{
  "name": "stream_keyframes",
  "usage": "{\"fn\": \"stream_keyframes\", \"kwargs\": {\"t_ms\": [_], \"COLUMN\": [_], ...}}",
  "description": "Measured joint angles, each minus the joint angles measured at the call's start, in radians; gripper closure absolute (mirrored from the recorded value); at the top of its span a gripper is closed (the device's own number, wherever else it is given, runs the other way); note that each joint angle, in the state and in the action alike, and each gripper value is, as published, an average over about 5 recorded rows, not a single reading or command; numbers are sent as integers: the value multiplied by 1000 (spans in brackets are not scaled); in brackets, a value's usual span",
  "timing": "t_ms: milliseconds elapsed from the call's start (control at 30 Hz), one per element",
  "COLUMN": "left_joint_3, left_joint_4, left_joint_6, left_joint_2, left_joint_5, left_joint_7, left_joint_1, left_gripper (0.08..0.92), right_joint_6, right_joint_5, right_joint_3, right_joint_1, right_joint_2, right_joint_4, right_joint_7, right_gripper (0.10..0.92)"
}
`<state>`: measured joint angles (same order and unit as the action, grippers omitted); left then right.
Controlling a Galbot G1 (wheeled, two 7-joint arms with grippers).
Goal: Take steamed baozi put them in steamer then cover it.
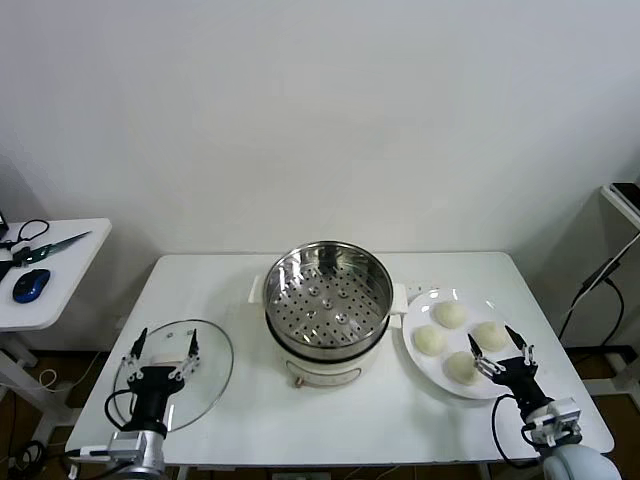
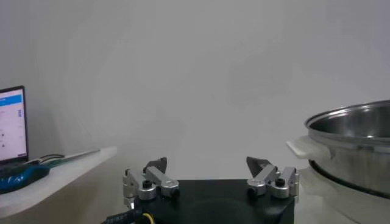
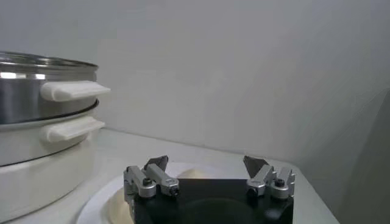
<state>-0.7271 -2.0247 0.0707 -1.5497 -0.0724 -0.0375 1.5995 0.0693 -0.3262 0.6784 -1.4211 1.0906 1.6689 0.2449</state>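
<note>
On the white desk (image 1: 330,420) in front of you stands the steamer (image 1: 327,310), a shiny steel pot on a cream-white base, roughly at the middle. Its perforated tray is bare and it has no cover on it. You can see its rim and side handle in the left wrist view (image 2: 353,152) and again in the right wrist view (image 3: 42,134).

To the robot's right of the steamer, just beside it, lies a white plate (image 1: 415,345) with four steamed baozi (image 1: 450,314) on it, all close together. In the right wrist view only parts of two pale buns show, beside and just behind the gripper body, with the plate rim (image 3: 97,204) curving under them.

Your right gripper (image 1: 501,352) hovers at the near edge of the plate, beside the two nearest buns, its fingers (image 3: 157,164) spread wide and holding nothing; the same spread shows at (image 3: 207,163).

To the robot's left of the steamer, well apart from it, the glass lid (image 1: 205,385) lies flat on the desk. Your left gripper (image 1: 162,352) sits over it, fingers (image 2: 157,165) also spread and empty, as seen at (image 2: 208,163).

On a side table (image 1: 60,285) further left you find a blue mouse (image 1: 30,285), scissors and a laptop.
</note>
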Motion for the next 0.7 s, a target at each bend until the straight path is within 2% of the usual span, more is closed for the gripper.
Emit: {"fn": "stream_keyframes", "kwargs": {"t_ms": [167, 367, 700], "left_joint_3": [3, 13, 16], "left_joint_4": [-3, -10, -5], "left_joint_6": [-3, -8, -14], "left_joint_2": [0, 6, 22], "left_joint_5": [0, 0, 4], "left_joint_7": [7, 16, 29], "left_joint_1": [-2, -2, -7], "left_gripper": [177, 177, 177], "right_joint_6": [-43, -111, -144], "right_joint_5": [31, 119, 301], "right_joint_3": [-16, -104, -506], "right_joint_1": [53, 206, 655], "right_joint_2": [-53, -200, -412], "right_joint_4": [-22, -108, -302], "right_joint_7": [61, 223, 545], "right_gripper": [203, 203, 203]}}
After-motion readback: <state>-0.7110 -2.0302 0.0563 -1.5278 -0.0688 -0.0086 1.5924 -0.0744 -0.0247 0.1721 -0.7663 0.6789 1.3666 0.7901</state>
